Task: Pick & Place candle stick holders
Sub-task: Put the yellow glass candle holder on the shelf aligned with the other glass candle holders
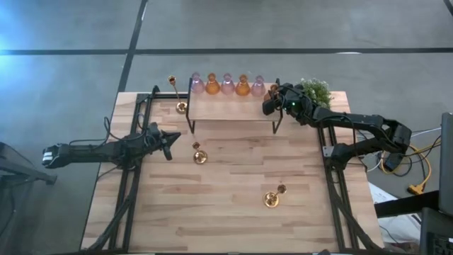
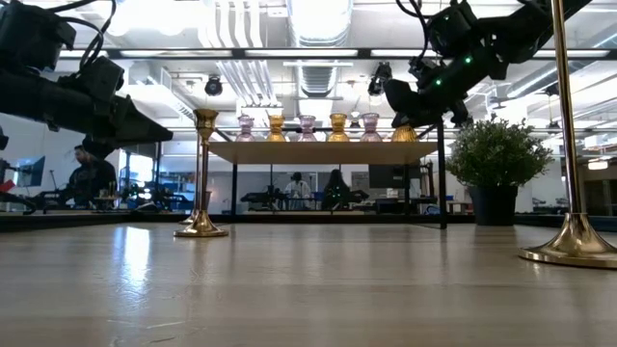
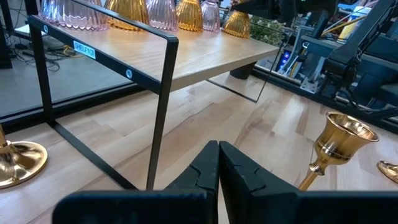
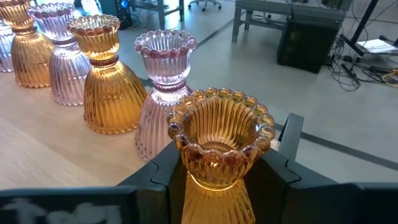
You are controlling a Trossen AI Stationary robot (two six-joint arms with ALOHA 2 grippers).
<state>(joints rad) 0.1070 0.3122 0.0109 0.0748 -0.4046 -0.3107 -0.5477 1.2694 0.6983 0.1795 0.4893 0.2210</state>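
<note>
Nearest the right wrist camera: amber glass holder (image 4: pixel 219 144), ribbed with a scalloped rim, clamped between the right gripper's (image 4: pixel 221 180) two dark fingers (image 4: pixel 283 163), which sit part-way apart against its sides. Seen from above, held at the shelf's (image 1: pixel 233 108) two o'clock end, about one o'clock on the table (image 1: pixel 233 212), just beside the green potted plant (image 1: pixel 316 90). Lined up along the shelf's far edge: five more glass holders, pink (image 1: pixel 197 83), amber (image 1: pixel 212 84), pink (image 1: pixel 228 84), amber (image 1: pixel 243 85), pink (image 1: pixel 257 85), close together and upright.

Gold candlesticks standing on the table, none held: one (image 1: pixel 177 95) at eleven o'clock by the shelf's left leg, one (image 1: pixel 199 153) near the centre, one (image 1: pixel 274 195) toward four o'clock.

Left gripper (image 1: pixel 170 144) above the table at nine o'clock, close to the shelf, fingers (image 3: pixel 199 174) pressed fully together with nothing between them; central candlestick just beside its tip.
</note>
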